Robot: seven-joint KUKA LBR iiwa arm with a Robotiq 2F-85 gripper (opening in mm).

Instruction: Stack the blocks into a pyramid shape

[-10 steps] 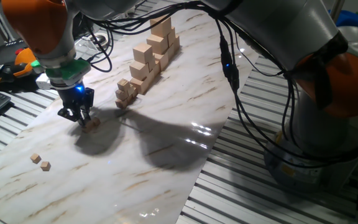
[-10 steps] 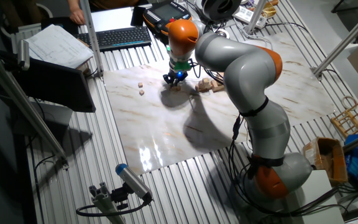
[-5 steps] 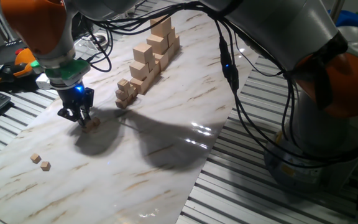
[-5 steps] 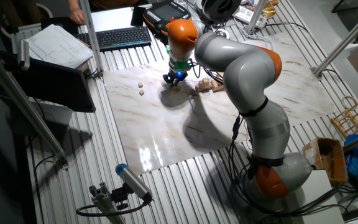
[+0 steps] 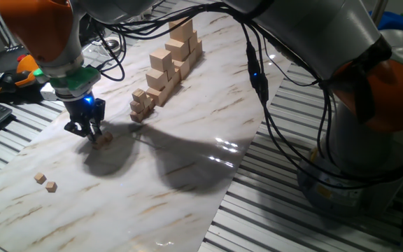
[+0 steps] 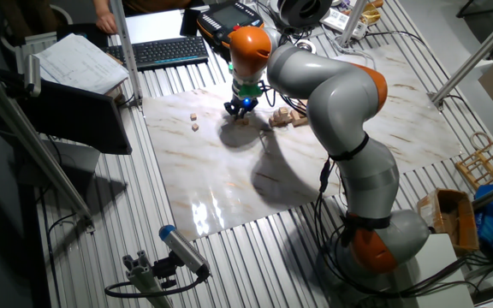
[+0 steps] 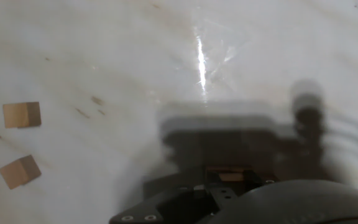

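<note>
A small cluster of tiny tan blocks [image 5: 103, 139] sits on the marble table [image 5: 187, 147] left of centre in the one fixed view, directly under the end effector [image 5: 89, 130]; this looks like the base of the pyramid being laid. Two loose blocks [image 5: 45, 182] lie well apart from it toward the lower left of that frame, probably waiting as stock; the hand view shows them as two separate cubes [image 7: 21, 143] at its left edge. In the hand view a tan block [image 7: 231, 177] shows low in the centre between dark finger parts, so the end effector seems to be pinching it or setting it down, though whether the fingers grip it I cannot tell. A stepped row of larger wooden cubes [image 5: 166, 63] stands in the upper centre, clear of the work. The arm [image 6: 323, 85] reaches over the table from the right, wrist bent so the end effector points straight down, low, at or just above the surface.
</note>
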